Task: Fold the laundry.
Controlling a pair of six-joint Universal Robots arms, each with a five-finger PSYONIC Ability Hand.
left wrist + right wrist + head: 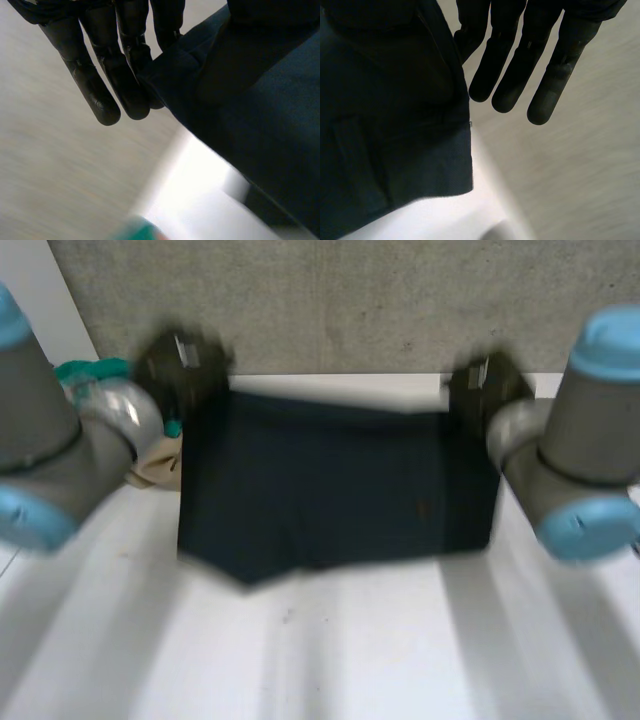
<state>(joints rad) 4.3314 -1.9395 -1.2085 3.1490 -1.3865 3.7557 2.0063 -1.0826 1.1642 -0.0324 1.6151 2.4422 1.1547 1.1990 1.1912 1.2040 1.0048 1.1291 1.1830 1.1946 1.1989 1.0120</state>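
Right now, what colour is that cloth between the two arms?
The cloth is plain dark navy, nearly black; the head view shows it best.

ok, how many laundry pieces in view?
3. A dark navy garment spread centrally, left hand and right hand at its far corners; a teal piece behind the left arm; a beige piece beside the garment's left edge. More may be hidden behind that arm.

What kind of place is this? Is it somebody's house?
Probably a robot lab, not a house: the left hand and right hand on grey robot arms hold a dark cloth over a white table, with a grey concrete-like surface behind.
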